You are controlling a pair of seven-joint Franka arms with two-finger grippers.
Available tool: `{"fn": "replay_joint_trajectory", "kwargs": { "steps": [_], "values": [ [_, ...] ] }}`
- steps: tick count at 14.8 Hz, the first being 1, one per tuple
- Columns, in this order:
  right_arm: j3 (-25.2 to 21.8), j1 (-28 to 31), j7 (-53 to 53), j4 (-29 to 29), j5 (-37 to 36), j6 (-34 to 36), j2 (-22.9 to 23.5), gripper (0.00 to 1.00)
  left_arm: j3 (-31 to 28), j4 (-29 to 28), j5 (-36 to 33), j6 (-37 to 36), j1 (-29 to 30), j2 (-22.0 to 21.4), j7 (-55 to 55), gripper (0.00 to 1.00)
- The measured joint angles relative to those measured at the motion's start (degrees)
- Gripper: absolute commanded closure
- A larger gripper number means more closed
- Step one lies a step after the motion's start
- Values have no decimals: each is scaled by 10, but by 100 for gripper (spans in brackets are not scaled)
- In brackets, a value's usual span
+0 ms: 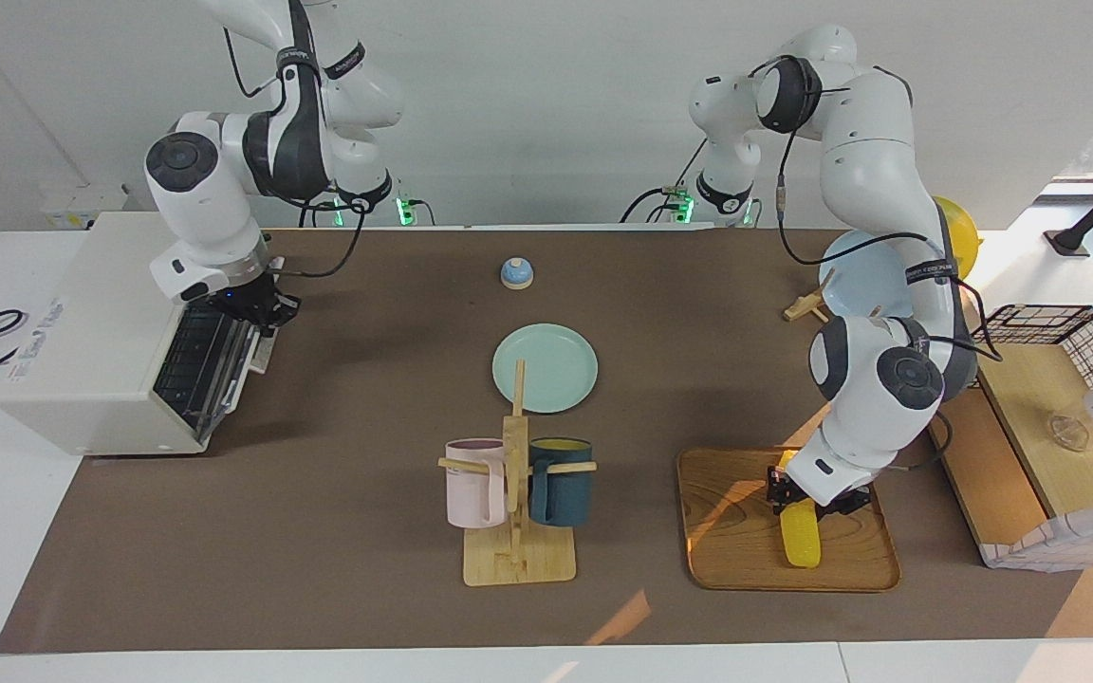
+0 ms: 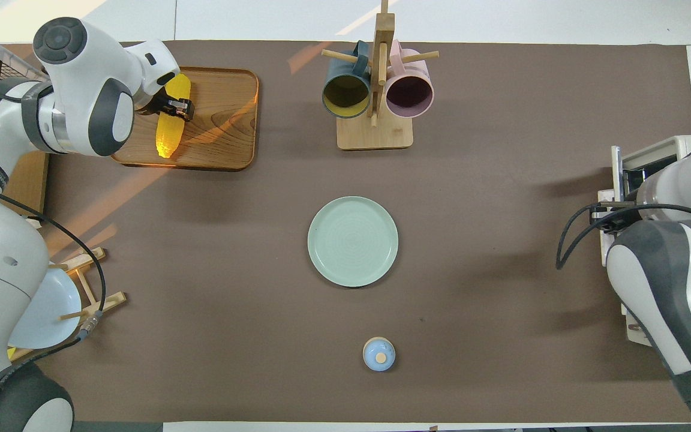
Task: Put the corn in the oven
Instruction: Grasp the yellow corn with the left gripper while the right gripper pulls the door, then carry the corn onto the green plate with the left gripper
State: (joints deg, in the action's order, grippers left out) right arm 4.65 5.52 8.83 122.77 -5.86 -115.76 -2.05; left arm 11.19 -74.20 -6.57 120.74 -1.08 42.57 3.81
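At the right arm's end of the table stands the oven [image 1: 101, 341], its door pulled partly down, with the right gripper [image 1: 257, 308] at the door's handle; its grip I cannot tell. On the wooden tray [image 1: 736, 531], the left gripper [image 1: 807, 503] is clamped on the corn [image 1: 801, 539].

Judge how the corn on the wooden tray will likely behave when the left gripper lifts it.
The corn looks smooth and rounded, so it may slip or roll. The left gripper sits near the middle, so it should tilt little. It keeps its shape on the tray, probably stiff and light.
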Motion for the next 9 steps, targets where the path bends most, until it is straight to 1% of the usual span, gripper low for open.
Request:
{"fn": "replay_joint_trajectory", "kwargs": {
  "steps": [2, 3, 5, 7, 9],
  "values": [
    [4, -7, 1, 21, 11, -42, 15, 100, 1, 16, 42, -38, -1, -16, -2, 100],
    [4, -13, 3, 33, 11, -65, 21, 100, 2, 20, 58, -59, -2, -35, -10, 100],
    [5, -21, 9, 58, 11, -112, 34, 100, 6, 15, 71, -108, -7, -87, -49, 100],
    [5, -22, 9, 79, 12, -153, 44, 100, 8, -15, 77, -140, -32, -145, -107, 100],
    [5, -22, 11, 91, 19, -181, 54, 100, 10, -75, 78, -145, -79, -198, -178, 100]
  ]
}}
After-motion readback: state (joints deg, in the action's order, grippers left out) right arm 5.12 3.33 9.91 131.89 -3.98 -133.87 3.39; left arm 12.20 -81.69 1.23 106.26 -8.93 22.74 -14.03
